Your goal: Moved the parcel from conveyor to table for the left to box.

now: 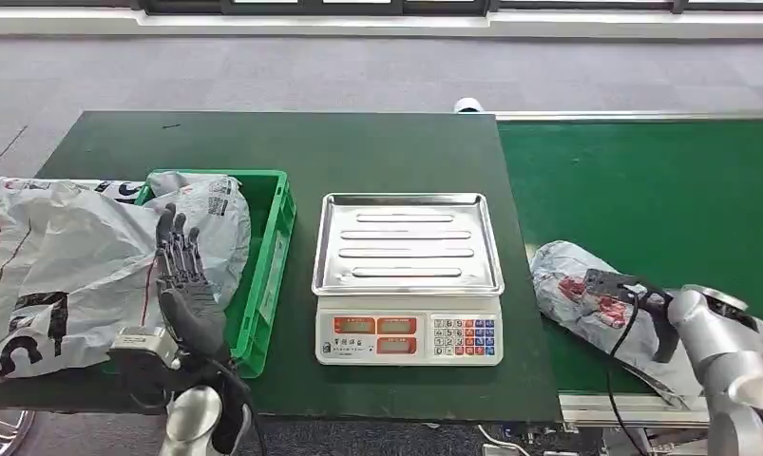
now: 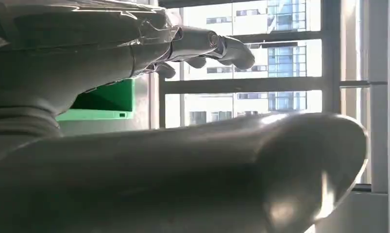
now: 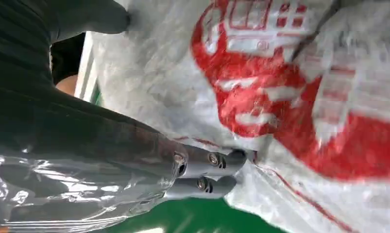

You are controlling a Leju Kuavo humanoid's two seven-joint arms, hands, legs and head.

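A grey parcel (image 1: 572, 285) with red print lies on the green conveyor (image 1: 643, 180), close to the table's edge. My right hand (image 1: 655, 321) is on its near right part. In the right wrist view the thumb (image 3: 93, 19) presses on the parcel (image 3: 290, 97) and the fingers (image 3: 217, 172) lie straight along its edge, with the bag between them. My left hand (image 1: 182, 285) stands upright with fingers straight and apart, holding nothing, beside the green box (image 1: 275, 242). In the left wrist view its fingers (image 2: 212, 46) reach out past the box (image 2: 105, 99).
Grey parcels (image 1: 211, 214) fill the box and a big grey bag (image 1: 64, 266) spills over the dark green table (image 1: 358, 152) at the left. A silver-topped weighing scale (image 1: 408, 285) stands mid-table between the box and the conveyor.
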